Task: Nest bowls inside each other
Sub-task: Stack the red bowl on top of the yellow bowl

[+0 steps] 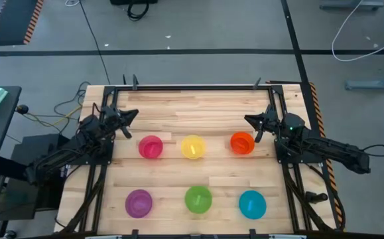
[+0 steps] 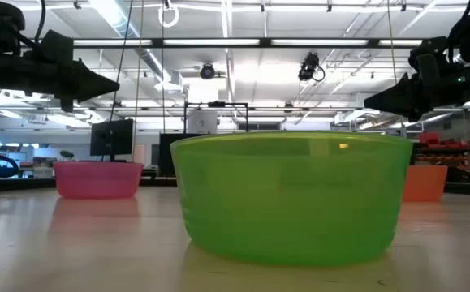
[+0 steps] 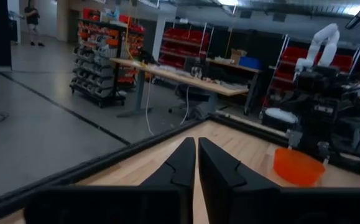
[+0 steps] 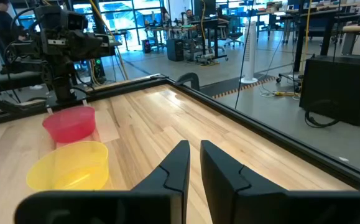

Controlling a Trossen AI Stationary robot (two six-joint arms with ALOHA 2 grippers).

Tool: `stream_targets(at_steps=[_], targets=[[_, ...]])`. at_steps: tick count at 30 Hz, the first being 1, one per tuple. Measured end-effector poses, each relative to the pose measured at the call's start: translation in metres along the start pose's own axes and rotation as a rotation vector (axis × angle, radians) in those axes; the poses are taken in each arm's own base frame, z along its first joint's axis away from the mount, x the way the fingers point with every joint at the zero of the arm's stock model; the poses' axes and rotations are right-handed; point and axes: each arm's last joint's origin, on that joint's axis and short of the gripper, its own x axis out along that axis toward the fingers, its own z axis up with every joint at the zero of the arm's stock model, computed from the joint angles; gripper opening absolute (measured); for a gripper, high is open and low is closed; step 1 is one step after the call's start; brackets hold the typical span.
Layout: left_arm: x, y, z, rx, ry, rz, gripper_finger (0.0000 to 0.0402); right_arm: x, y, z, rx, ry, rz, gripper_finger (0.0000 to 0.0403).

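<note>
Six plastic bowls sit apart in two rows on the wooden table [image 1: 211, 109], none nested yet. Far row: pink bowl [image 1: 150, 147], yellow bowl [image 1: 193, 147], orange bowl [image 1: 242, 142]. Near row: purple bowl [image 1: 138, 202], green bowl [image 1: 198, 199], blue bowl [image 1: 252, 204].

The left gripper [image 1: 129, 117] hangs raised near the table's left edge, beside and beyond the pink bowl, not touching it – fingers nearly closed, a thin slit between them, holding nothing. The right gripper [image 1: 251, 121] hangs likewise just beside the orange bowl, fingers a narrow gap apart, empty.

The bowls look light, thin-walled and smooth, so prob. slippery and apt to skid or tip if nudged. Best grip, by the look of it: pinch the rim wall w/ one finger inside, one outside.
</note>
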Motion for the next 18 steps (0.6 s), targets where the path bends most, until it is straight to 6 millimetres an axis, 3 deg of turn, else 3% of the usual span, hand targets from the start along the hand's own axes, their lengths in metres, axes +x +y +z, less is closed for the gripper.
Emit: stream_targets(at_steps=[18], targets=[[0.0000, -0.0002, 0.0008, -0.001, -0.008, -0.002, 0.0031, 0.0000, 0.0000, 0.0000, 0.000, 0.000, -0.001, 0.0048]])
